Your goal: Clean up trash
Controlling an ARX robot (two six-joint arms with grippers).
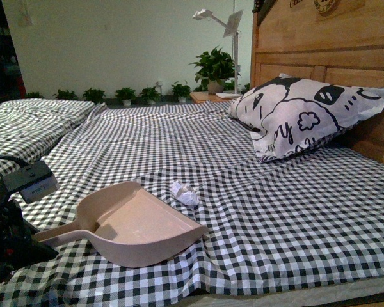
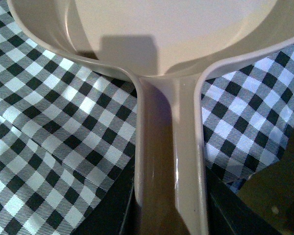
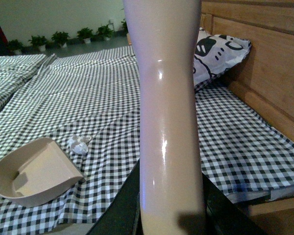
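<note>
The left gripper (image 2: 170, 218) clamps the dustpan (image 1: 141, 224) by its handle, keeping it flat on the sheet (image 1: 294, 211) as a catcher; the paper wad (image 1: 184, 192) lies just off its open edge. The right gripper (image 3: 171, 215) is closed around an upright pink pole (image 3: 169, 122) (head unseen), likely a brush for sweeping the wad in.

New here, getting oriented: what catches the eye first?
A pink dustpan sits on the checkered bed, its handle clamped in the left gripper, with a crumpled paper wad close by its open end. The right gripper holds a long pink handle. A black-and-white pillow lies against the wooden headboard.
</note>
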